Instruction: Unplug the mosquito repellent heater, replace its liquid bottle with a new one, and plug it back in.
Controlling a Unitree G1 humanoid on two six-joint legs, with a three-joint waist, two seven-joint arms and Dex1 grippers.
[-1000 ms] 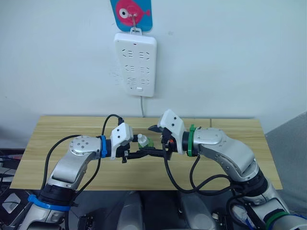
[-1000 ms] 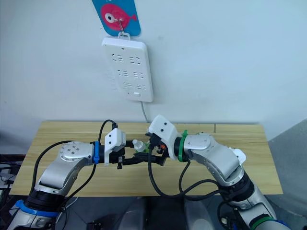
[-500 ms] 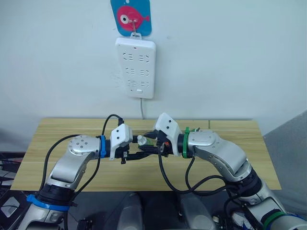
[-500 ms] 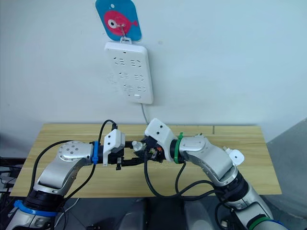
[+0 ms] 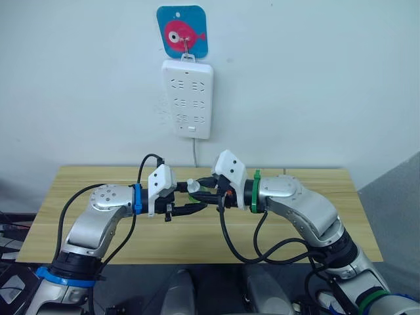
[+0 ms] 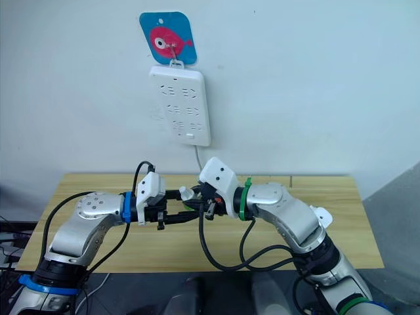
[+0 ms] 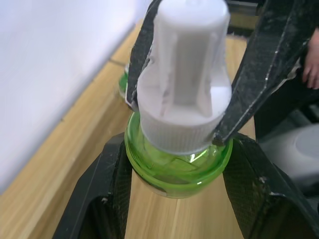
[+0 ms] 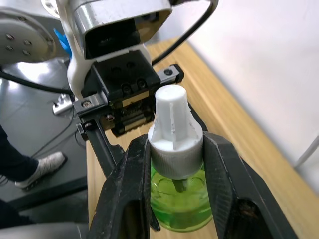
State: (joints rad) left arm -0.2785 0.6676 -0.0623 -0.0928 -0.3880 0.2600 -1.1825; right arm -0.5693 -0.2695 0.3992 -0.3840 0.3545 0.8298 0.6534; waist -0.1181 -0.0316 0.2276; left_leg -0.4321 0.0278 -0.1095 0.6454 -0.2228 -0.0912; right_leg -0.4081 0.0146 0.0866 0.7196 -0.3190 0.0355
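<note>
Pale wall behind, wooden surface (image 5: 79,197) below. Left end effector (image 5: 197,200) closed on the green liquid bottle (image 7: 177,167), black fingers (image 7: 104,194) pressing its clear green body from both sides. Right end effector (image 5: 207,194) clamped on the same bottle at its white cap (image 8: 174,132). Held at frame centre, above the surface. White power strip (image 5: 188,98) hanging in the upper middle, under a blue fish hook plate (image 5: 182,31).
</note>
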